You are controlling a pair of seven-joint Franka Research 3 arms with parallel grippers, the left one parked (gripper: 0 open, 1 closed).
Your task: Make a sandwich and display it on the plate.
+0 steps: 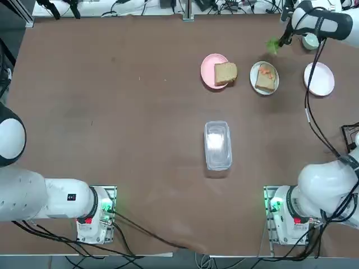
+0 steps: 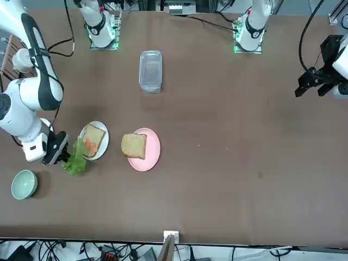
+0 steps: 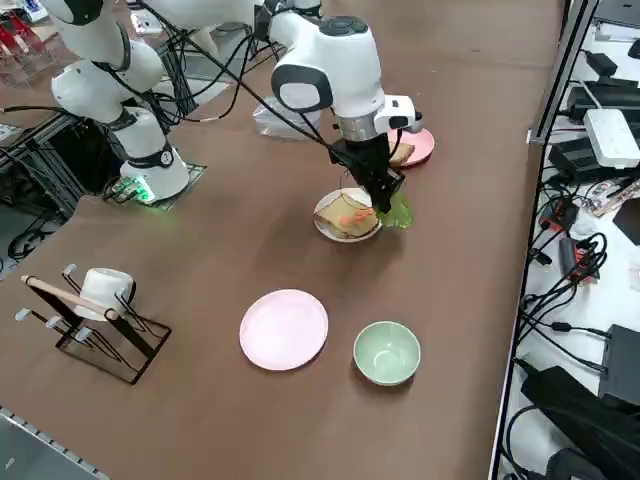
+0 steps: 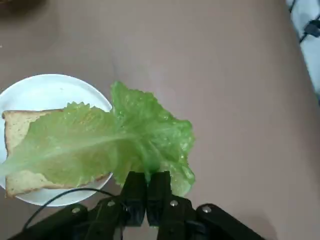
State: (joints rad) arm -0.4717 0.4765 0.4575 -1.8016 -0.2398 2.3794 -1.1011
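Green lettuce (image 4: 145, 135) hangs pinched in the right hand (image 4: 146, 187), fingers clamped tight on the leaf, just beside the white plate (image 4: 45, 90) (bearing one bread slice (image 4: 15, 130) with orange pieces (image 1: 267, 72)) on the brown surface (image 1: 123, 140).

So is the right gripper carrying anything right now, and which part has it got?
Yes: the right gripper is shut on the lettuce leaf, pinching it at one edge. The rest hangs free beside and partly over the white plate.
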